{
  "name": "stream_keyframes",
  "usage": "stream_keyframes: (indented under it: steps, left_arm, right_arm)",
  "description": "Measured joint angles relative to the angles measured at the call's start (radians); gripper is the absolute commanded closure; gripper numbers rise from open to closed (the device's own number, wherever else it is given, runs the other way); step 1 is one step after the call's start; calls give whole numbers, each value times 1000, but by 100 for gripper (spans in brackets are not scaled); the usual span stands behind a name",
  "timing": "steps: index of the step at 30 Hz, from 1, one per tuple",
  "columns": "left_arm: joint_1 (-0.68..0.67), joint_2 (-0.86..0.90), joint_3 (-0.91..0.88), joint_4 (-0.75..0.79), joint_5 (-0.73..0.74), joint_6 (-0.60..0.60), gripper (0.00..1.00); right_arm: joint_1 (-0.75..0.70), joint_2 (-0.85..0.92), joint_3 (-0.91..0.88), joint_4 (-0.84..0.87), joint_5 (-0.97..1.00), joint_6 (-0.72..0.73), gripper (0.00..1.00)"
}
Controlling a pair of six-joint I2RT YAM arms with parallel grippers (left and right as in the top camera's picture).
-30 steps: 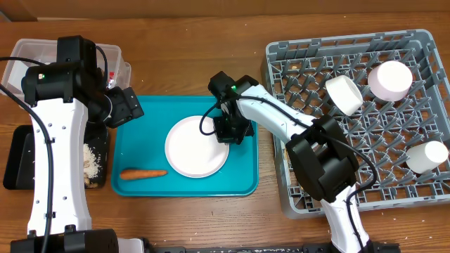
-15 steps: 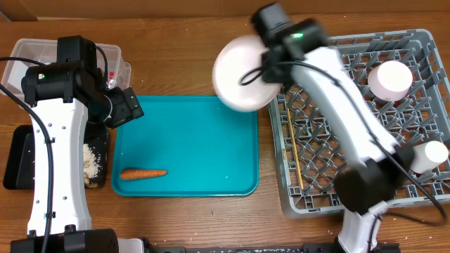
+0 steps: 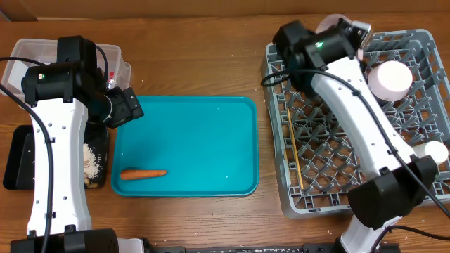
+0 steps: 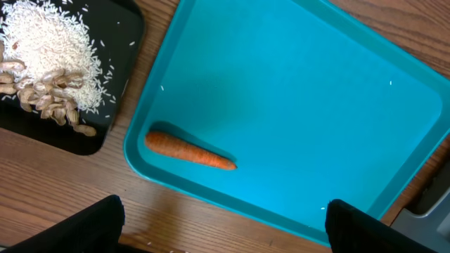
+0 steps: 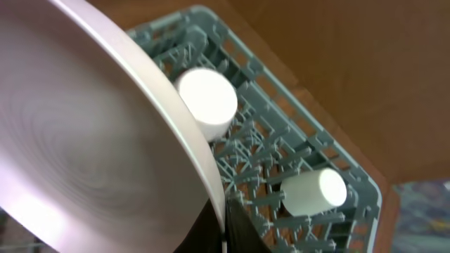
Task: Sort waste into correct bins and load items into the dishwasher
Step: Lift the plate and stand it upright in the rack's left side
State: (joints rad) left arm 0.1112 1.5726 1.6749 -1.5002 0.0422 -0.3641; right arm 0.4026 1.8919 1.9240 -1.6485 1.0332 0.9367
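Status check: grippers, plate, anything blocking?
Right gripper shut on white plate, tilted above dish rack. Left gripper open over teal tray edge, carrot below. Pale pink bowl sits close.

Tray: teal tray (image 4: 295,105) on the wooden table (image 4: 63,190).
Carrot: orange carrot (image 4: 190,151) lying inside, near the tray's left rim.
Black tray (image 4: 130,35): just beside the teal one, holding white rice (image 4: 49,42) and brownish nut bits (image 4: 46,102).
Left gripper (image 4: 225,211): dark fingers (image 4: 77,228) spread wide.
Lower right: grey corner (image 4: 429,214), perhaps a dish rack.
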Motion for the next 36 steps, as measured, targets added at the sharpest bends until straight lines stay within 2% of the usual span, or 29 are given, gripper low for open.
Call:
stream_keyframes:
  steps: [10,20,24,25,26,28,29,32,36]
  left_arm:
    - [0,0,0,1,0,0,7]
    - [0,0,0,1,0,0,7]
    - [0,0,0,3,0,0,7]
    - [0,0,0,3,0,0,7]
    - [0,0,0,3,0,0,6]
    - [0,0,0,3,0,0,6]
    - [0,0,0,4,0,0,6]
    - [0,0,0,3,0,0,6]
    - [0,0,0,3,0,1,5]
  right_arm:
    - [21,2,-239,150,-103,42,96]
    - [73,2,-278,173,-183,47,96]
    - [140,2,-278,187,-187,48,94]
    - [158,2,-278,188,-188,47,91]
    - [187,2,-278,189,-192,47,80]
    - [229,2,-278,193,-211,51,49]
    - [256,2,-278,198,-221,49,39]
    - [321,2,-278,196,-245,46,31]
    - [339,2,-278,183,-262,49,28]
